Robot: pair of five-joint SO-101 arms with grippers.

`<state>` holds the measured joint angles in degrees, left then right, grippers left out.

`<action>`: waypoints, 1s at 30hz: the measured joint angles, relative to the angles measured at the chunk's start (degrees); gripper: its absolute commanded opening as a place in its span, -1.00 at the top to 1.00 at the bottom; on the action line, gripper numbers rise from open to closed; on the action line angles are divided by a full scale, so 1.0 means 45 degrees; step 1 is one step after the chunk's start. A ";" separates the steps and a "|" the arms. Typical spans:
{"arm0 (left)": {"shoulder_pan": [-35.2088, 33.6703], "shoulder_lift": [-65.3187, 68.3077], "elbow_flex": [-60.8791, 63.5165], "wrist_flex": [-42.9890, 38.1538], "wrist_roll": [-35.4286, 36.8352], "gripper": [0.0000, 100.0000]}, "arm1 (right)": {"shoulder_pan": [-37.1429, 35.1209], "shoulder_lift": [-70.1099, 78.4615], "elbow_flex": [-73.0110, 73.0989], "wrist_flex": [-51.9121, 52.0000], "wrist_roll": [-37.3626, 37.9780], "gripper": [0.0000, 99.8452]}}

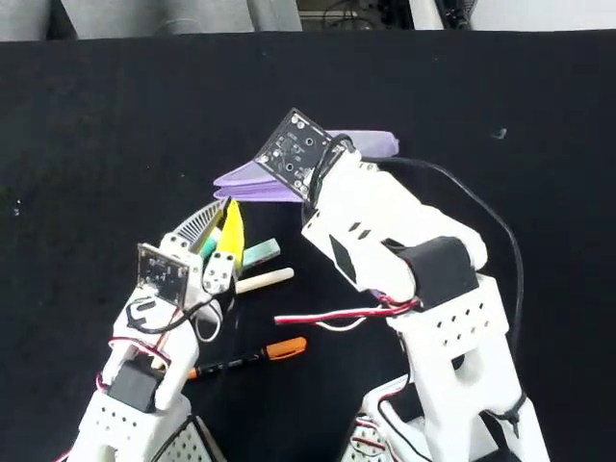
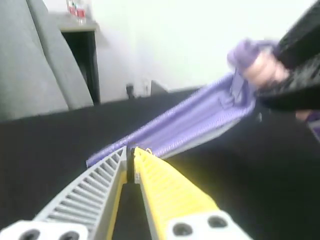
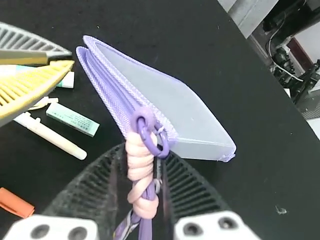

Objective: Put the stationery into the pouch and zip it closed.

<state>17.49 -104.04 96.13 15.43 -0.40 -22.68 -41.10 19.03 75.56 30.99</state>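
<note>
At the purple fabric zip pouch (image 3: 165, 110), the right gripper (image 3: 150, 156) clamps its purple-and-pink braided zipper pull (image 3: 141, 170). The left gripper (image 1: 225, 203) sits at the pouch's corner; it is shut on nothing.

The left arm (image 1: 144, 380) sits low at the left of the high view, wrist tipped forward. The left gripper (image 2: 131, 151) points away from its base, its grey and yellow fingers meeting at the tips. The right arm (image 1: 438, 289) stands beside it, elbow bent, wrist pitched forward and down. The right gripper (image 3: 148, 152) has its 2 black ribbed fingers clamped on the zipper pull cord (image 3: 140, 172).
</note>
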 measured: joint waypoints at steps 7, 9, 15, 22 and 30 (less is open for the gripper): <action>-0.0078 0.0860 0.0059 -0.0117 -0.2149 0.92 | 0.0000 0.0000 -0.0449 0.0957 0.0000 0.98; -0.0078 0.1407 0.0078 -0.0274 -0.2442 0.92 | 0.0000 -0.0020 -0.0899 0.1387 0.0000 0.98; -0.0078 0.2071 0.0078 -0.0469 -0.2286 0.92 | 0.0000 -0.0020 -0.1055 0.1465 0.0000 0.98; -0.0078 0.2129 0.0078 -0.0821 -0.2188 0.92 | 0.0000 -0.0020 -0.1055 0.1465 0.0000 0.98; 0.0039 0.2188 0.0078 -0.2637 -0.2188 0.92 | 0.0000 -0.0020 -0.1055 0.2735 0.0000 0.98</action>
<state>17.67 -94.20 96.48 3.56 -10.24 -22.68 -41.19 14.29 87.87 30.99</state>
